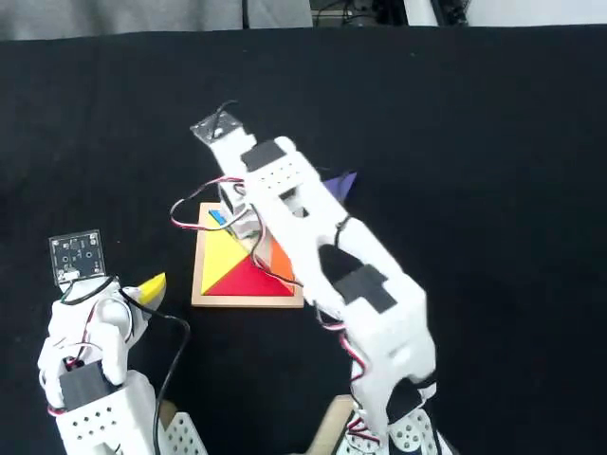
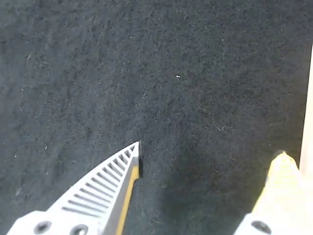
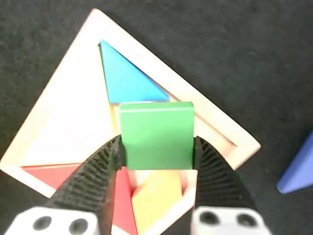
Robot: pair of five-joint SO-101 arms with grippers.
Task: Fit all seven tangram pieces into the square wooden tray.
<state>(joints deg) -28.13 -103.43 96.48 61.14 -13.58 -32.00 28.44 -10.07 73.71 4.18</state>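
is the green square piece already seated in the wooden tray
No, the right gripper holds the green square piece over the square wooden tray.

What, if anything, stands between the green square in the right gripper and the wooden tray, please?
Nothing visible: the right gripper holds the green square directly over the wooden tray, beside the blue triangle. The spot beneath it is hidden.

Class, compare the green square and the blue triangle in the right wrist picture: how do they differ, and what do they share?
The green square has four sides; the blue triangle has three. The green square is clamped in the right pincer over the tray; the blue triangle lies flat in the tray, untouched. Both are flat, single-coloured puzzle pieces.
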